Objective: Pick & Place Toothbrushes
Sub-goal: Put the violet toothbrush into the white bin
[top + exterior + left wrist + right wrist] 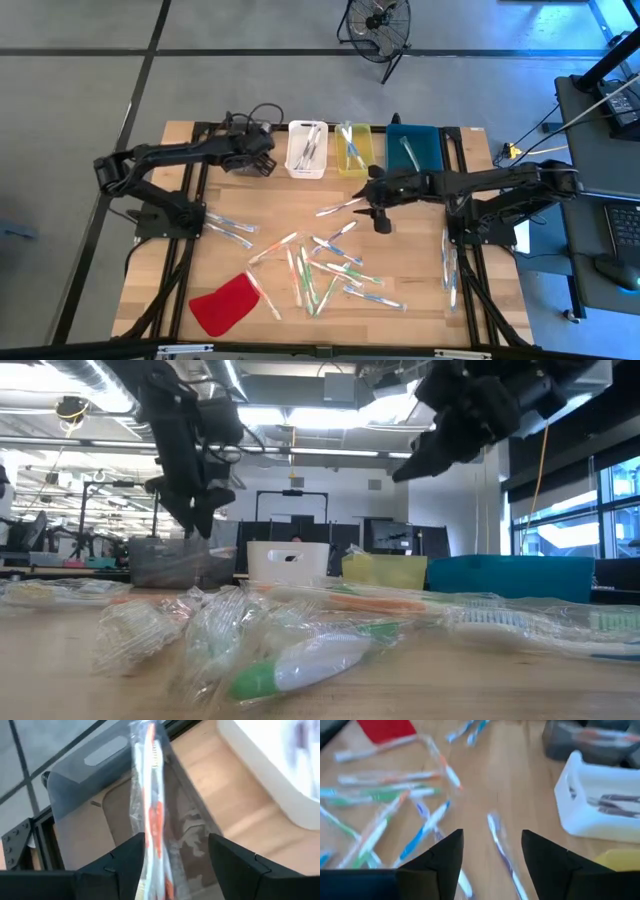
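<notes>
Many wrapped toothbrushes (330,270) lie scattered flat on the wooden table. My left gripper (262,165) hangs open over the grey bin (100,785) at the far edge. An orange toothbrush (152,795) in clear wrap stands lengthwise between its fingers, close to one finger, over the bin's inside. My right gripper (368,205) hovers open above the table's middle, its fingers (492,832) empty. A purple-and-white toothbrush (501,842) lies on the wood just beyond it. My left gripper stands open around the wrapped orange toothbrush, which runs along the inner side of one finger (131,851). I cannot tell whether the wrap touches that finger. The other finger is well clear of it.
White bin (306,150), yellow bin (355,150) and blue bin (415,148) stand in a row right of the grey one, with toothbrushes inside. A flat red piece (225,303) lies at the near left. More toothbrushes lie by each arm's base (450,265).
</notes>
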